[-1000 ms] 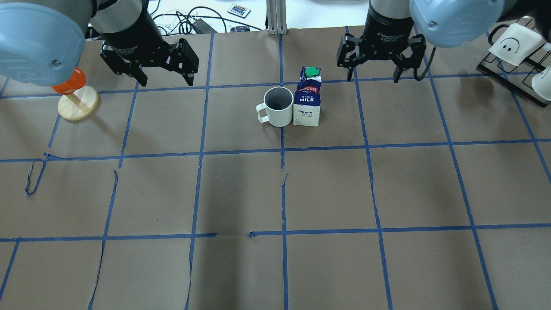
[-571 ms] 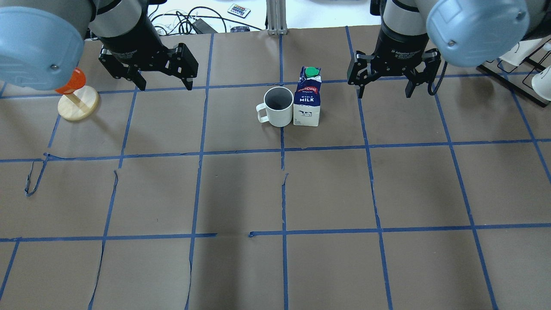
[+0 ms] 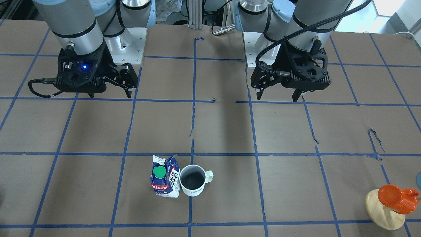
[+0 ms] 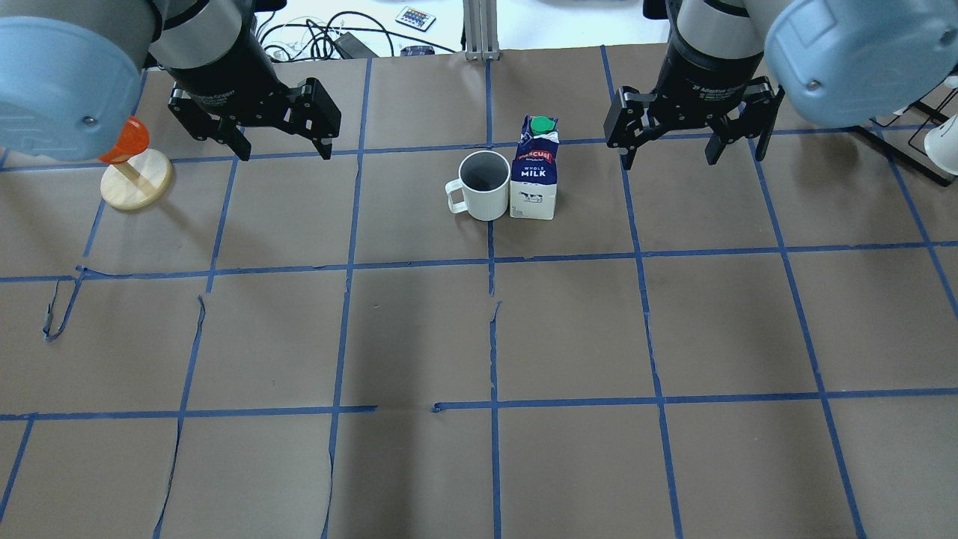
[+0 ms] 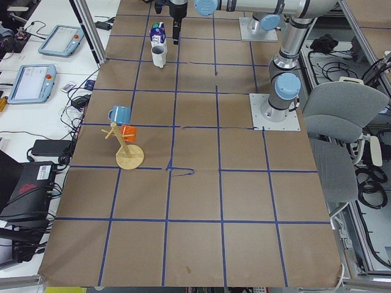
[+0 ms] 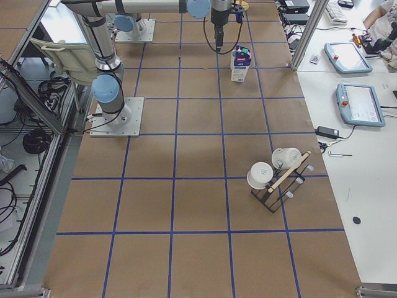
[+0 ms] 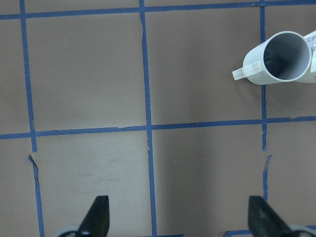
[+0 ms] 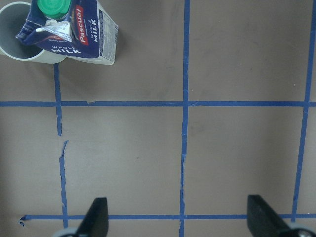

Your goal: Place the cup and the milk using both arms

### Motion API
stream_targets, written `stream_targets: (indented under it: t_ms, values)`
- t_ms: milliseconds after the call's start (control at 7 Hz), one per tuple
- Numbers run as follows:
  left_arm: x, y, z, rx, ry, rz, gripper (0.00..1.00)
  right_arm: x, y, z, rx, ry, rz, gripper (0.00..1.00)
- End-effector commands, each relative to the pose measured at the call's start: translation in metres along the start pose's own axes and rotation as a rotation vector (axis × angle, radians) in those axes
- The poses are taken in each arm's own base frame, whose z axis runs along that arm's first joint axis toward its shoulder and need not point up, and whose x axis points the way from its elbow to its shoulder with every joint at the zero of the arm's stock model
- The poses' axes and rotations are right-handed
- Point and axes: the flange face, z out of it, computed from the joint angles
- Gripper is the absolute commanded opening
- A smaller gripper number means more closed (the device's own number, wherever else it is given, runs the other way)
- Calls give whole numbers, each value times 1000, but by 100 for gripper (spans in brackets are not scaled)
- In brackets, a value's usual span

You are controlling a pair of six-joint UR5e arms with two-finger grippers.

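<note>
The cup [image 4: 483, 185], a white mug with a dark inside and its handle to the left, stands upright on the table, touching the milk carton [image 4: 535, 171] on its right. The milk is dark blue and white with a green cap. Both also show in the front view: cup [image 3: 192, 180], milk [image 3: 164, 176]. The left wrist view shows the cup [image 7: 276, 59]; the right wrist view shows the milk [image 8: 74, 30]. My left gripper [image 4: 281, 150] is open and empty, high to the left of the cup. My right gripper [image 4: 677, 151] is open and empty, high to the right of the milk.
A wooden mug stand [image 4: 136, 178] with an orange cup stands at the far left; the left side view shows a blue mug [image 5: 119, 114] on it too. A black rack [image 6: 277, 185] with white mugs stands at the far right. Blue tape lines grid the brown table.
Both arms have stayed high above the table, clear of the cup and milk. The right gripper has shifted right; the left gripper has barely moved. Cup and milk have not moved.
</note>
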Motion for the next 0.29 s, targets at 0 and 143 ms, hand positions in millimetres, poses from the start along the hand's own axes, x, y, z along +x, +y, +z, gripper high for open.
stream_targets:
  t_ms: [0,143]
  values:
    - [0,0,0,0,-1,0,100,0,0,-1,3,-4,-10,100]
    - [-1,0,0,0,-4,0,100,1,0,-1,3,2,-11,100]
